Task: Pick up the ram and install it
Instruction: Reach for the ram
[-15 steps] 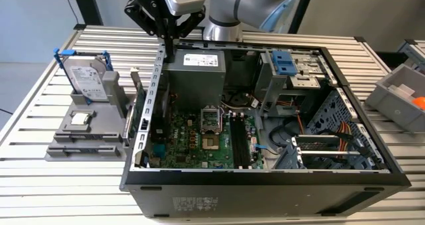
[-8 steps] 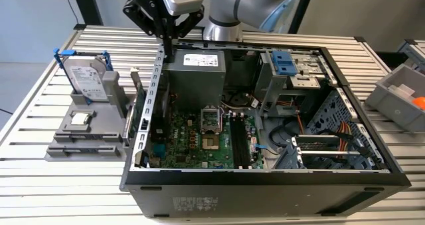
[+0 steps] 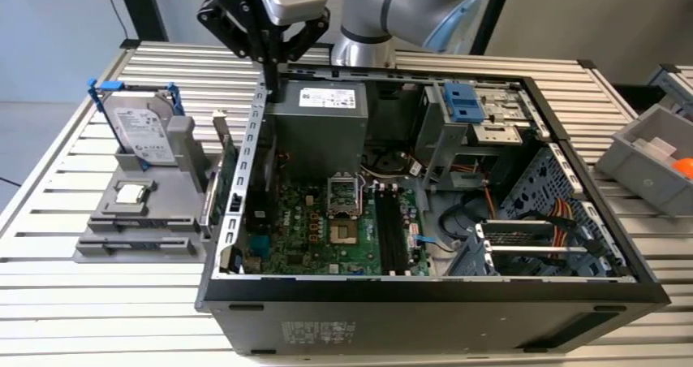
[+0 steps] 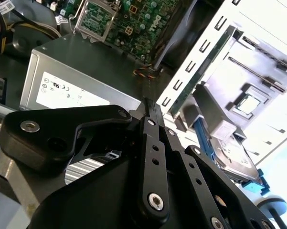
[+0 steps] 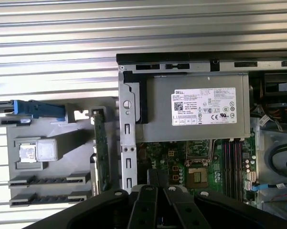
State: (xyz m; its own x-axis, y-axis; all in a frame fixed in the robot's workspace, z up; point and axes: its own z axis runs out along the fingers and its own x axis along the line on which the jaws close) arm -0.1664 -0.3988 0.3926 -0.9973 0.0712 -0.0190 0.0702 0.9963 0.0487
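Steel slats run ribbed across the table (image 3: pixel 97 302), and on them we have the open black computer case (image 3: pixel 433 310), its green motherboard (image 3: pixel 308 221) bare and studded with parts. Up top, the gripper (image 3: pixel 269 71) hangs over the case's far corner, above the grey, boxy power supply (image 3: pixel 320 127). Its black fingers (image 4: pixel 153 112) are pressed together, and we see nothing held between them.

Now the ram (image 3: pixel 230 172): its places are the two long dark slots at the front of the grey moulded holder (image 3: pixel 114 229), outside the case on the exterior view's left. A thin green expansion card sits just beside the perforated side wall (image 3: pixel 255 140). We note that this wall rises between the ram and the motherboard's long black slots (image 3: pixel 390 229).

Sharing the holder, we spot a silver hard drive (image 3: pixel 146 131) propped in its blue-tabbed frame and a small square processor chip (image 3: pixel 130 194) lying flat. Over at the exterior view's right sits a grey bin (image 3: pixel 650 152).
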